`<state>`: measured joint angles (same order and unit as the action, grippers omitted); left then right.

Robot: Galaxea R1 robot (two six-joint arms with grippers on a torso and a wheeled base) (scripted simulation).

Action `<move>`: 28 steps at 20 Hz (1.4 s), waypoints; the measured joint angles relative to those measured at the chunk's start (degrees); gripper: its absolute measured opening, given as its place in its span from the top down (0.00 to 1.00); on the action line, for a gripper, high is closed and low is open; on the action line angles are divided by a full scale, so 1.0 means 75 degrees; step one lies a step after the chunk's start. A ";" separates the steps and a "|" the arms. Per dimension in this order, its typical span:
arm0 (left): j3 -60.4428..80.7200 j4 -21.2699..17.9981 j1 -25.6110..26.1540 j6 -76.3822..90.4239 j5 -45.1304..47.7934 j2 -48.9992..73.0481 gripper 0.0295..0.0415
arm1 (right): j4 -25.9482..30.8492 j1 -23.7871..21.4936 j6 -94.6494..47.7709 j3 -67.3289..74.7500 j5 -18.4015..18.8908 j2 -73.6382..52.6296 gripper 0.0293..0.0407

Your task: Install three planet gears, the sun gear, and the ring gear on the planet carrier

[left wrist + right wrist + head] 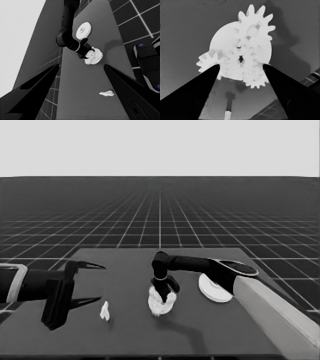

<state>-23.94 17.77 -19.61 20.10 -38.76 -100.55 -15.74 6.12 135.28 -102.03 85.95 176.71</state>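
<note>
The smaller round part, the planet carrier (159,308), lies at the table's middle with gears on it. The right wrist view shows its bare face (223,37) and three planet gears around the rim: one (256,27), another (208,61) and a third (255,79). A fourth gear (240,58) sits over the middle hole. My right gripper (167,292) hangs just above, open, its fingertips (216,68) on either side of that middle gear. The larger round part, the ring gear (215,289), lies to the right, partly behind the right arm. My left gripper (101,283) waits open over the table's left end.
A thin white piece (105,311) lies on the table just right of the left gripper's lower finger, apart from it. The right arm's pale grey part (280,315) fills the lower right corner. Dark machinery with blue lights (147,62) stands past the table's edge.
</note>
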 joint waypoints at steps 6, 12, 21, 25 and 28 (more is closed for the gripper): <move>0.0000 0.0000 0.0000 0.0000 0.0000 0.0000 0.25 | 0.0000 0.0000 0.0038 0.0000 0.0000 0.0000 0.19; 0.0000 0.0000 0.0000 0.0000 0.0000 0.0000 0.25 | 0.0753 -0.0924 -0.6650 0.0526 0.0304 -0.0113 0.18; 0.0000 0.0000 0.0000 0.0000 0.0000 0.0000 0.25 | -0.2385 0.1303 -1.3938 0.8340 -0.1876 -0.7484 0.16; 0.0000 0.0000 0.0000 0.0000 0.0000 0.0000 0.25 | -0.3128 0.1836 -1.5422 1.0380 -0.2375 -0.9834 0.19; 0.0000 0.0000 0.0000 0.0000 0.0000 0.0000 0.25 | -0.3210 0.1883 -1.5583 1.0596 -0.2431 -1.0067 0.19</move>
<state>-23.94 17.77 -19.61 20.10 -38.76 -100.55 -39.81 20.25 18.41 -22.56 67.72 101.21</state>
